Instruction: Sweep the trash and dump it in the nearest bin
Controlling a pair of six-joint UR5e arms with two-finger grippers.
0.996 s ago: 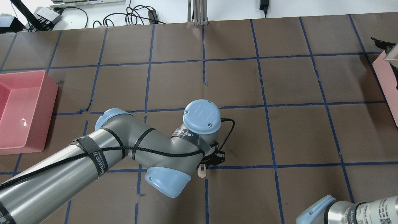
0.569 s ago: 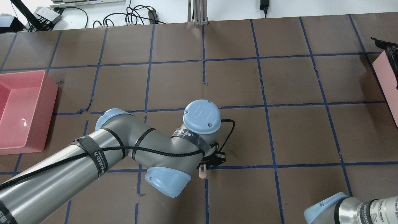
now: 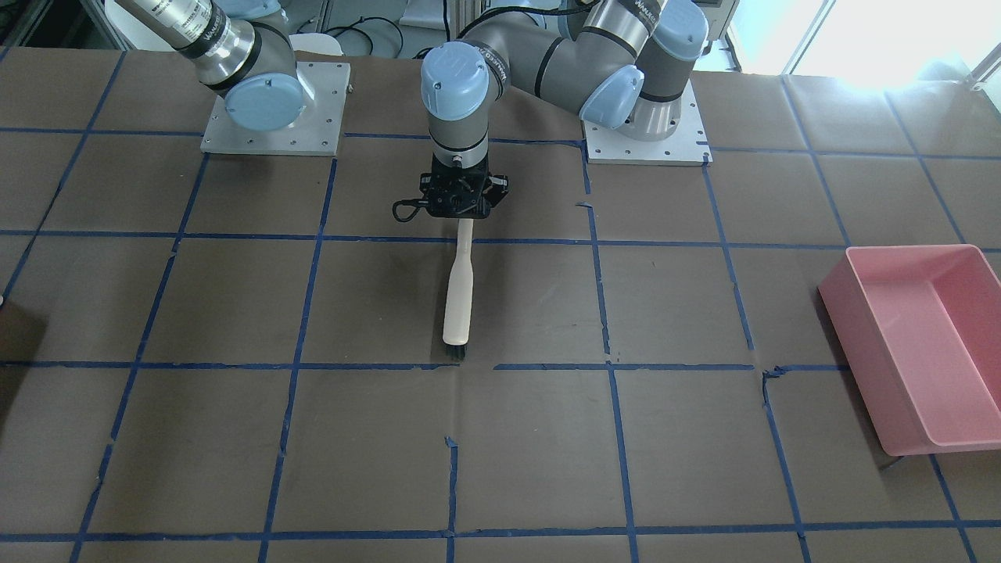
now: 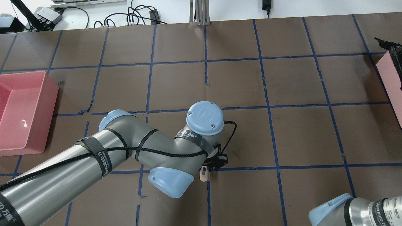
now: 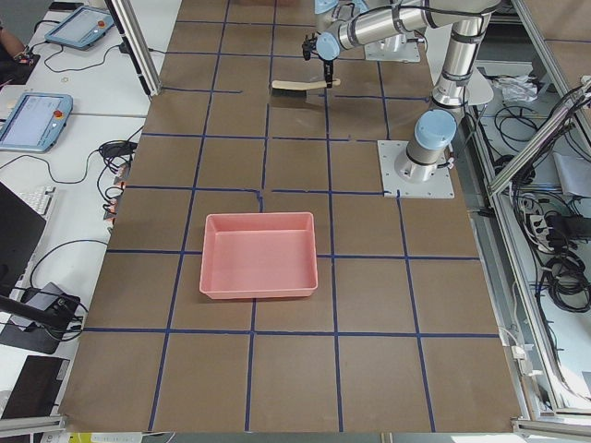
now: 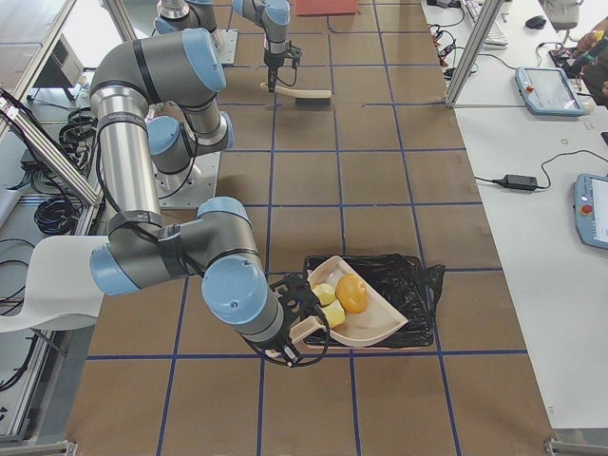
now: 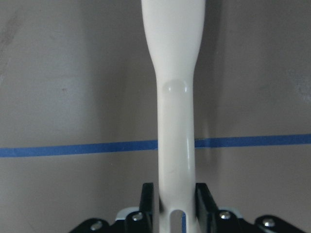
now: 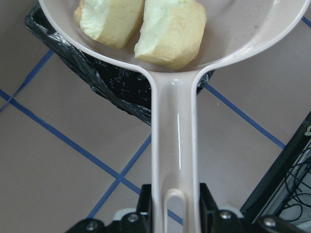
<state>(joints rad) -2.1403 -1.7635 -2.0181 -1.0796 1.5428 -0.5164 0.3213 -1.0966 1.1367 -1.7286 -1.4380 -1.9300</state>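
Right gripper (image 8: 176,194), pinching the dustpan (image 8: 177,131) by its handle, holds the trash (image 8: 170,26) above the black-lined bin (image 6: 410,281), where a hasty tilt may spill lumps past its rim; the left gripper (image 7: 177,196) clamps the brush (image 3: 456,297); only the right exterior view shows the orange lump (image 6: 351,293), which the wrist view crops out.

The brush (image 7: 175,121) had a smooth, glossy cream plastic handle, and the dustpan (image 8: 177,141) showed the same shiny pale plastic. The trash lumps (image 8: 170,29) in it looked matt and spongy. Beneath lay a crinkled, shiny black plastic liner (image 8: 107,82). Matt brown paper crossed with blue tape (image 7: 73,149) covered the tabletop (image 3: 704,469). The pink bin (image 3: 876,367) was smooth plastic.
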